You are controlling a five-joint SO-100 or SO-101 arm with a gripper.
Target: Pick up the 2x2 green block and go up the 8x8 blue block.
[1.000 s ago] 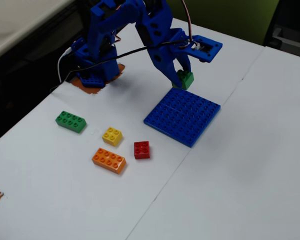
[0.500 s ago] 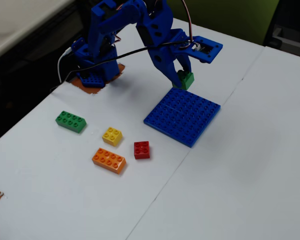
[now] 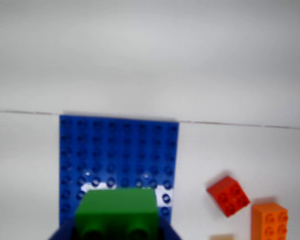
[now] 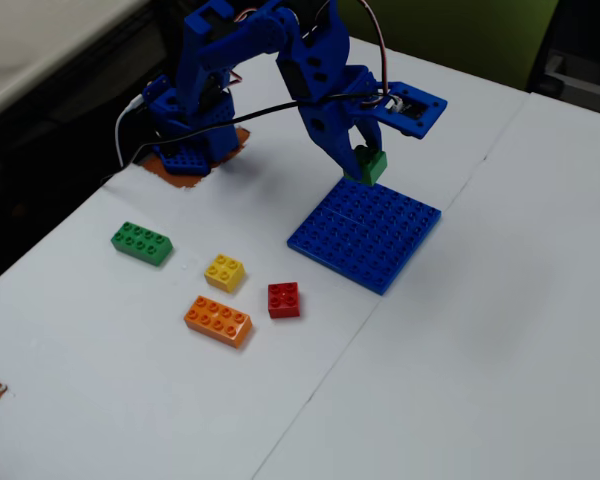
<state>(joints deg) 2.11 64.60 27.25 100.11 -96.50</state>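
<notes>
My gripper (image 4: 363, 164) is shut on the 2x2 green block (image 4: 369, 165) and holds it just above the far edge of the 8x8 blue block (image 4: 366, 233), which lies flat on the white table. In the wrist view the green block (image 3: 116, 210) fills the bottom centre between the blue jaws, two studs showing at its near edge, and the blue plate (image 3: 120, 150) spreads out beyond it. I cannot tell whether the block touches the plate.
In the fixed view a red 2x2 brick (image 4: 284, 299), a yellow 2x2 brick (image 4: 225, 271), an orange 2x4 brick (image 4: 218, 320) and a green 2x4 brick (image 4: 141, 242) lie left of the plate. The arm's base (image 4: 185, 125) stands at the back left. A seam (image 4: 420, 235) runs across the table.
</notes>
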